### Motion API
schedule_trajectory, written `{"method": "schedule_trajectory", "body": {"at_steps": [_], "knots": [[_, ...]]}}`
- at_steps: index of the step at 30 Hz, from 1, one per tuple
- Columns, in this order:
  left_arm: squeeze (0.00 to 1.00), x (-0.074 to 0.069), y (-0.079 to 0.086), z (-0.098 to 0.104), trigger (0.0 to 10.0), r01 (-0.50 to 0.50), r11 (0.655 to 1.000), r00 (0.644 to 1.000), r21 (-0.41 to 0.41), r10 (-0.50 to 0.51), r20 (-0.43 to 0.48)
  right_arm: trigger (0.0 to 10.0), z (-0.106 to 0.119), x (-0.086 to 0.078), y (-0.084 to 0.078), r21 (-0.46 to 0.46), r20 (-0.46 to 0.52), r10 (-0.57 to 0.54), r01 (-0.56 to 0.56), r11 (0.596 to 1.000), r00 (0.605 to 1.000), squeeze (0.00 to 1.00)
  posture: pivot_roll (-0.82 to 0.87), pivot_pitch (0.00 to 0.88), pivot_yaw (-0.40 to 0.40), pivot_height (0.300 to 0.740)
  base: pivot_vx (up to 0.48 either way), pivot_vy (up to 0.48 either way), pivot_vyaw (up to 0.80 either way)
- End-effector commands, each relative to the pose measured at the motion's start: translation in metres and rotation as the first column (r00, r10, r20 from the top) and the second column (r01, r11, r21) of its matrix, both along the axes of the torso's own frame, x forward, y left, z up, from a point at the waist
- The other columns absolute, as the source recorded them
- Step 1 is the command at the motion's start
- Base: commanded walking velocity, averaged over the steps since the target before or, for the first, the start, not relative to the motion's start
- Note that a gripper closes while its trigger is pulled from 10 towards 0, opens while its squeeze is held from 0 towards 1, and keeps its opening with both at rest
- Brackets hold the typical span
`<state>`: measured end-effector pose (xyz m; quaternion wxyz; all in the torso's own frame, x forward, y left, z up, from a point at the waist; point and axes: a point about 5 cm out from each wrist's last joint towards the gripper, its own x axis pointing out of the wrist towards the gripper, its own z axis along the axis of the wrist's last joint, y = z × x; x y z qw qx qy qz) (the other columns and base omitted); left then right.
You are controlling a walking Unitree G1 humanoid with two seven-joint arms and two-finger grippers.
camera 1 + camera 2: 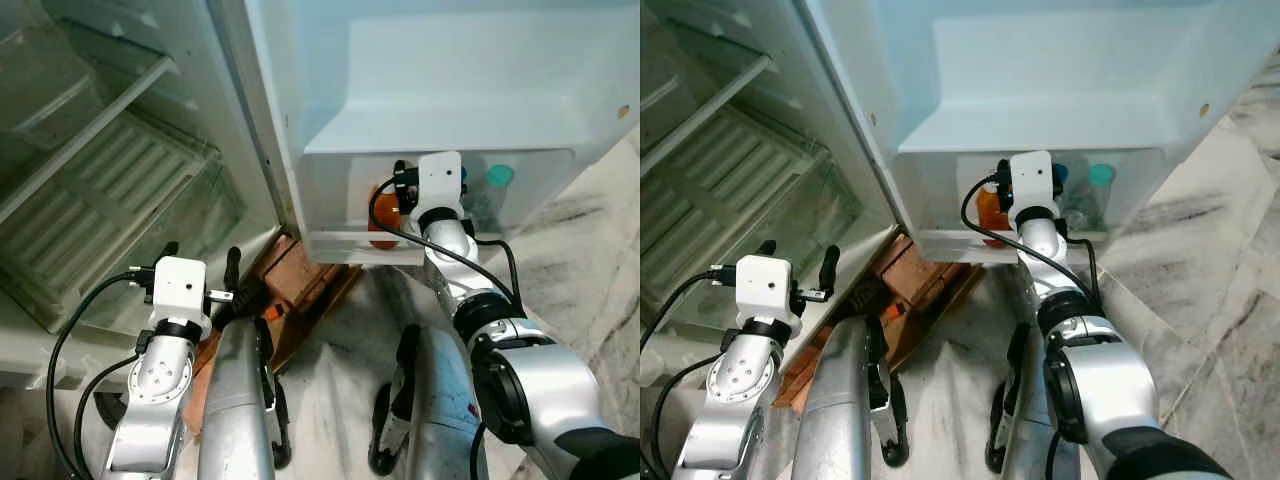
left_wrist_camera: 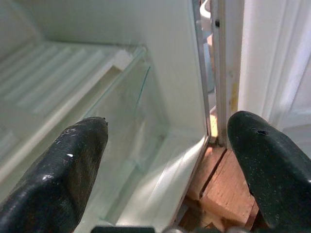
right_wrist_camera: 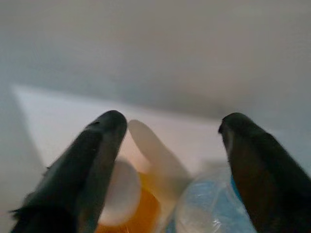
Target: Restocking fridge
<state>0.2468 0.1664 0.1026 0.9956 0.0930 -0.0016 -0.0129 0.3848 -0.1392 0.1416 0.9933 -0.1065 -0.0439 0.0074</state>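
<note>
The fridge door's bottom shelf (image 1: pixel 340 244) holds an orange juice bottle (image 1: pixel 382 216) with a white cap (image 3: pixel 121 194), a clear blue-capped bottle (image 3: pixel 209 208) and a teal-capped bottle (image 1: pixel 498 178). My right gripper (image 3: pixel 172 124) reaches into that shelf from the front. It is open, with its fingers hovering over the orange bottle and the blue-capped one and nothing held between them. My left gripper (image 1: pixel 202 255) is open and empty in front of the fridge's lowest compartment (image 2: pixel 146 160), close to the door hinge.
Inside the fridge are a wire-ribbed shelf (image 1: pixel 110 190) and a clear drawer (image 1: pixel 190 225). Wooden boards (image 1: pixel 300 290) lie under the fridge's front corner. A marble floor (image 1: pixel 580 260) spreads to the right. My own legs (image 1: pixel 240 400) stand just below.
</note>
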Motion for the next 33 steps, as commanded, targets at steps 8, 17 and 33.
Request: {"method": "schedule_trajectory", "body": {"at_steps": [8,17,33], "knots": [[0.00,0.000,0.015,-0.007,10.0,-0.053,0.998,0.999,0.025,0.053,-0.012,10.0,0.018,0.002,0.018,0.039,0.059,0.155,-0.157,0.987,0.986,1.00,0.18,0.131,0.055,0.563,0.000,0.000,0.00],[0.00,-0.003,0.015,-0.015,10.0,-0.055,0.998,0.998,0.005,0.055,-0.024,10.0,0.013,-0.023,0.016,0.035,0.154,0.291,-0.300,0.953,0.944,1.00,0.13,0.083,0.062,0.563,0.000,0.000,0.00],[0.00,-0.002,0.027,-0.010,10.0,-0.122,0.992,0.992,0.003,0.122,0.024,10.0,-0.014,-0.099,-0.011,0.108,0.125,0.115,-0.129,0.986,0.985,0.00,0.12,0.000,0.043,0.563,0.000,0.000,0.00]]}}
